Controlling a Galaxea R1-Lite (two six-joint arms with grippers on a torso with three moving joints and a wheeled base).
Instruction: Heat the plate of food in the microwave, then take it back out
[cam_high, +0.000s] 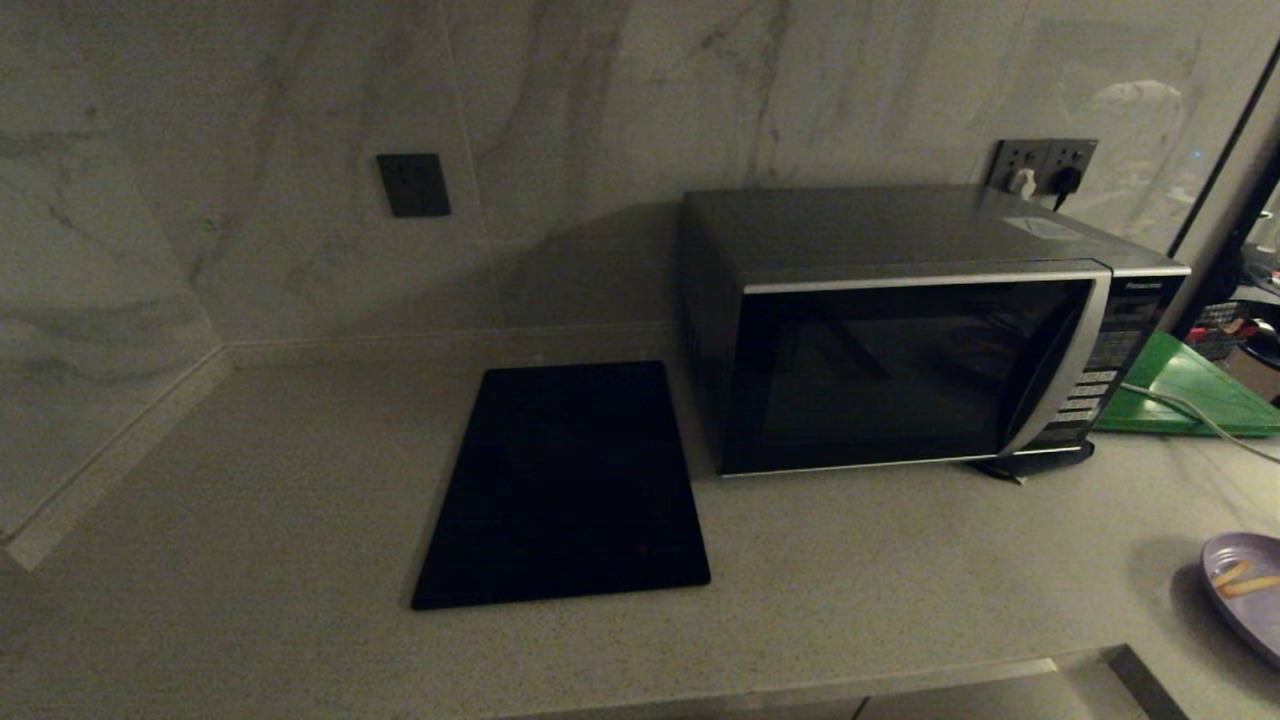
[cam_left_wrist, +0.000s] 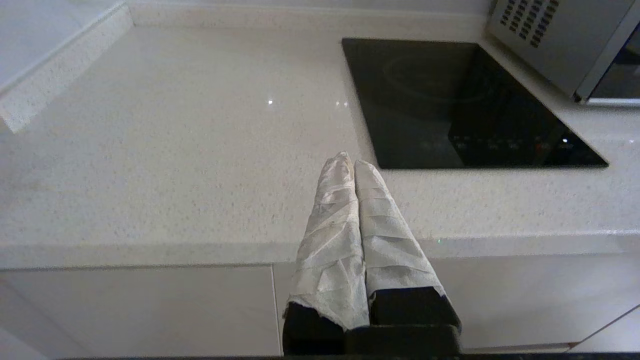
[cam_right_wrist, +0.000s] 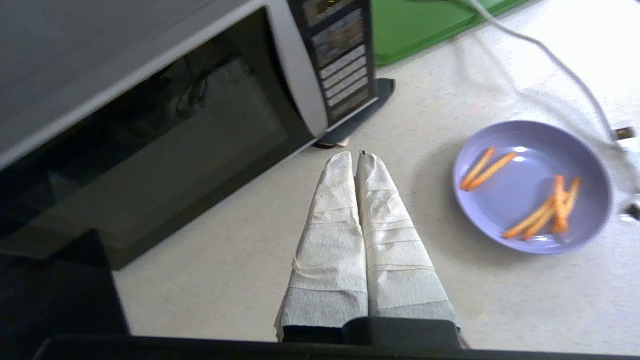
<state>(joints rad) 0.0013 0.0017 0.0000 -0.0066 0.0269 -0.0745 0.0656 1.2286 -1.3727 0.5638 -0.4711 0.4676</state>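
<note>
Head view: microwave (cam_high: 920, 340) mid-right, door shut, "Panasonic" just readable at its upper right; plate of food (cam_high: 1245, 590) at the lower right edge.

Right wrist view: right gripper (cam_right_wrist: 357, 160) closed, empty, btw. microwave and plate. Probably an early step; next, open the door.

Left wrist view: left gripper (cam_left_wrist: 350, 162) closed, empty, parked.

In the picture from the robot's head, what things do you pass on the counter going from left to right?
Black slab → microwave → green board → plate of food, cut off by the picture's right edge.
</note>
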